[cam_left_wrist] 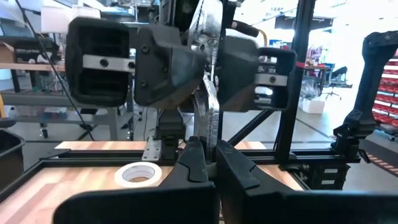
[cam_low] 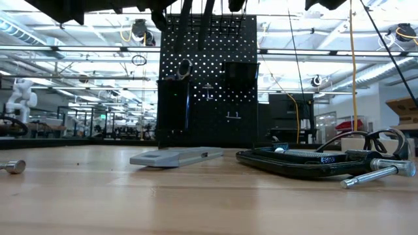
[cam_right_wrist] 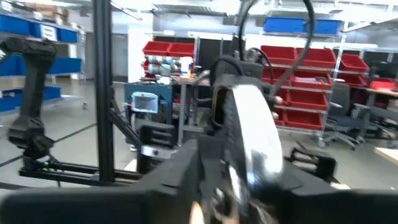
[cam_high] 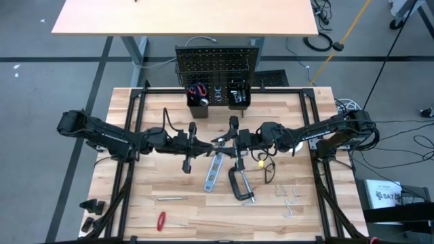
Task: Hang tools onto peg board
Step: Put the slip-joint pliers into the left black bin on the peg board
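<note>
Passing the wrench (cam_high: 221, 140) from one arm to the other is judged to be the step in hand. The wrench is held in the air over the middle of the table (cam_high: 135, 203), in front of the peg board (cam_high: 217, 64) and well apart from it. The left end effector (cam_left_wrist: 211, 158) is clamped together on one end of the silver tool, whose shaft rises between its two dark fingers in the left wrist view. The right end effector (cam_left_wrist: 208, 68) is met at the other end. Its two dark blocks are seen pressed against the bright metal from both sides, so it is taken to be closing on the wrench as well. In the right wrist view the rounded, shiny head of the tool (cam_right_wrist: 252, 143) is seen close up between that arm's own fingers.

Other tools are left lying on the table: the level (cam_high: 213, 173), the C-clamp (cam_high: 241, 184), the red screwdriver (cam_high: 161, 220) and the white tape roll (cam_left_wrist: 138, 174). Some items are already seen in the two bins (cam_high: 198, 102) at the foot of the board.

For the next move, a release by one arm is called for, but only once the other arm's hold is firm. The wrench is then to be carried toward the board and its opening is to be lined up with a free hook. Which hook is meant cannot be told. A slip or a twist of the smooth metal during the release is judged to be the main risk.
</note>
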`<state>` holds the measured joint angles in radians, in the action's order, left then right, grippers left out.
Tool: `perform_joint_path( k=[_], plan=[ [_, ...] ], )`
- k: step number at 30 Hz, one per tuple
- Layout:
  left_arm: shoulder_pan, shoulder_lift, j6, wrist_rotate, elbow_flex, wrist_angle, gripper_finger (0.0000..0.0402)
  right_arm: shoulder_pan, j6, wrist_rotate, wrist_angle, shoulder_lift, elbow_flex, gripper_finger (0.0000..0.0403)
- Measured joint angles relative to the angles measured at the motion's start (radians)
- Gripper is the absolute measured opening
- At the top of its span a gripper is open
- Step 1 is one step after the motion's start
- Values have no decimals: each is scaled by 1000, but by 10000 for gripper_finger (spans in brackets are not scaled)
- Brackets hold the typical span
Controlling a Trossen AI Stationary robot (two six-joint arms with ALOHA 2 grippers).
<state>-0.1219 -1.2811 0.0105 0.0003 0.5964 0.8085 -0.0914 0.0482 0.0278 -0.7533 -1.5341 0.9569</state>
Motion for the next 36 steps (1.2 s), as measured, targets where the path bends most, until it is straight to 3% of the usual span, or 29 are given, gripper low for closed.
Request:
perform_joint_path(
  k=[2,3,8,16,20,25,30,36],
  plan=[
    [0,1,1,11,0,-2,0,0,13,-13,18,0,0,55],
    [0,1,4,14,0,-6,0,0,25,-21,27,0,0,52],
    [1,1,10,12,0,-37,17,3,42,-26,55,1,0,53],
    [0,9,36,-54,1,-65,113,20,52,-36,129,3,0,53],
    [0,62,36,-86,1,-138,141,33,42,-59,168,9,0,53],
    [3,188,35,-161,1,-311,146,46,16,-60,180,25,-1,53],
    [26,323,36,-162,1,-450,146,74,-73,-95,173,41,0,53],
    [63,370,37,-162,1,-440,146,103,-146,-167,231,40,22,53]
  ],
)
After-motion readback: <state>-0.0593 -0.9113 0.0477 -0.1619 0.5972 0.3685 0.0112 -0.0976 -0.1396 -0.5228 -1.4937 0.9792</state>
